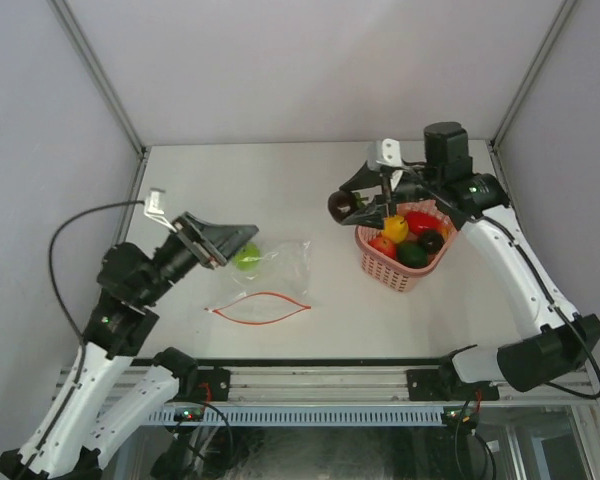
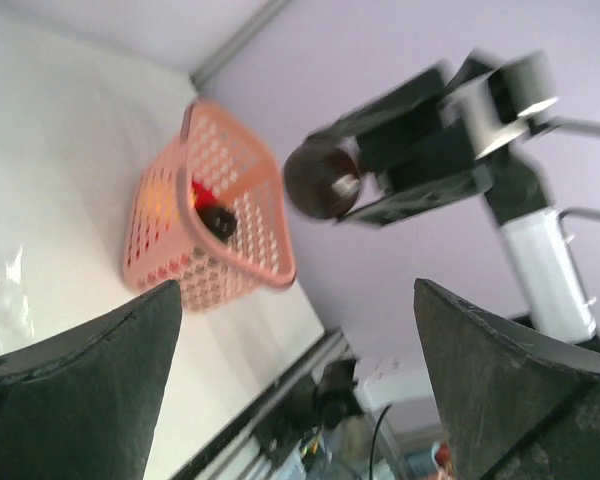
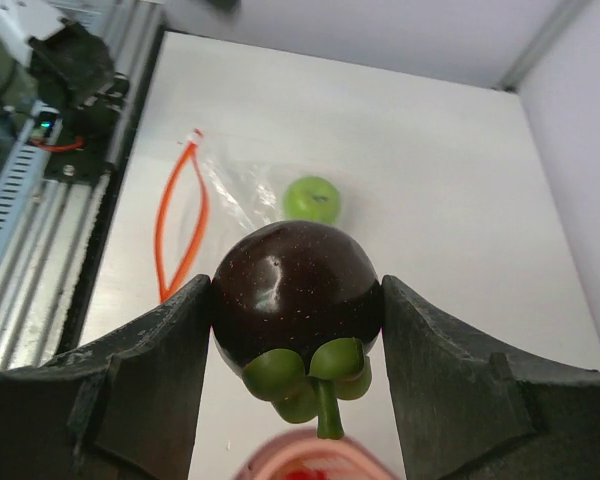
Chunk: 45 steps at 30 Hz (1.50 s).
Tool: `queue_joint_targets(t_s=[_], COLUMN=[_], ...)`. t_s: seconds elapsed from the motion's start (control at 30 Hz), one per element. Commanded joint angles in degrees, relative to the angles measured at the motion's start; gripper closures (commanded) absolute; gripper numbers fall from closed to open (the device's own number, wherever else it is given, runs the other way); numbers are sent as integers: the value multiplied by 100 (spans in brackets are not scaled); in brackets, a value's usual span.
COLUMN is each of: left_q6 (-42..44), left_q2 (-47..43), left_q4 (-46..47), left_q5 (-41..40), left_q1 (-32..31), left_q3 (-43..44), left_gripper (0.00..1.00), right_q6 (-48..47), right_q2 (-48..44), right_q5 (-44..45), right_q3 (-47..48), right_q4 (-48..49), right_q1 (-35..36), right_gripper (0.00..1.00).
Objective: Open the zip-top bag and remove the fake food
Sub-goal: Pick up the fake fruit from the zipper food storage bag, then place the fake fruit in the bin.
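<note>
Right hand [image 3: 298,345] clamped on dark fruit [image 3: 295,290], pads on both its flanks, green calyx hanging down; left hand [image 1: 238,243] spread wide, nothing between its fingers [image 2: 80,390]; likely step in hand: dropping dark fruit into pink basket [image 1: 380,265]. Key relation in top view: held fruit hangs just outside basket's far-left rim, not over the opening; basket lies rightward and toward the arm bases from it, so judged to need a short carry that way before release; risk of clipping the rim or landing on the counter [image 1: 280,190] if let go here. Several red, yellow, green and dark pieces already lie in basket. Zip-top bag [image 1: 280,262] lies flat mid-counter, well apart from basket, much nearer left hand; orange zip strip [image 1: 260,307] bowed open into a lens along the near side, long axis left to right. Green fruit [image 1: 247,257] sits at bag's far-left corner, just beside left fingertips; inside or outside the plastic: cannot tell for sure, seemingly inside. Right wrist view alone shows the grip itself, plus a sliver of pink rim below the fruit; left wrist view (blurred) shows basket and loaded right hand across the counter, barely any bag; top view alone gives the fruit-to-rim offset.
</note>
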Motion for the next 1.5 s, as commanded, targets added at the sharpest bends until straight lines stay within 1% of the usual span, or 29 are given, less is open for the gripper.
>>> queue_joint_targets(t_s=[0.0,0.13,0.23,0.3,0.37,0.5,0.63,0.73,0.93,1.1,1.17,1.2,1.27,1.3,1.33,1.37,1.4,1.43,1.47], left_q6=[660,424,157,76,-32,-100,16,119,321,583,831,974,1364,1521,1834,1989,2046,2124,2161], left_q2=[483,1153,1582,1805,1945,2119,2228,2329,2459,2649,2544,2362,1607,1227,833,444,92,-190,-426], left_q4=[-1165,-1782,-2186,-2473,-2637,-2760,-2752,-2752,-2697,-2694,-2629,-2399,-1552,-1026,-462,33,378,577,662], left_q5=[-916,-1463,-1795,-2199,-2599,-3090,-3340,-3422,-3722,-3798,-3788,-3774,-3725,-3681,-3582,-3581,-3628,-3637,-3631], left_q1=[31,21,-79,-408,-700,-1259,-1729,-1960,-2452,-2795,-2797,-2799,-2799,-2799,-2794,-2791,-2790,-2790,-2790], left_q3=[1851,3291,4275,4831,5198,5612,5827,6022,6318,6502,6234,5844,4565,3554,3018,2039,1637,962,559], left_gripper=[0,0,0,0,0,0,0,0,0,0,0,0,0,0,0,0,0,0,0], right_q6=[472,520,775,888,951,1054,1168,1212,1051,712,607,573,507,478,469,488,490,482,470], right_q2=[-481,-777,-1028,-1115,-1151,-1239,-1298,-1308,-1159,-1022,-982,-963,-928,-907,-868,-836,-801,-773,-742], right_q5=[-169,-28,148,197,252,305,259,275,437,842,960,1008,1150,1236,1337,1431,1557,1688,1832], right_q3=[-492,-837,-1241,-1449,-1574,-1828,-1996,-2102,-2146,-2145,-2145,-2144,-2144,-2145,-2146,-2138,-2144,-2140,-2139], right_q4=[662,731,1188,1419,1512,1715,1898,2001,1906,1672,1629,1611,1576,1555,1552,1563,1560,1558,1559], right_q1=[-654,-1275,-1622,-1795,-1942,-2278,-2613,-2763,-2796,-2798,-2801,-2791,-2776,-2773,-2762,-2746,-2723,-2710,-2689], right_gripper=[70,70,70,70,70,70,70,70,70,70,70,70,70,70,70,70,70,70,70])
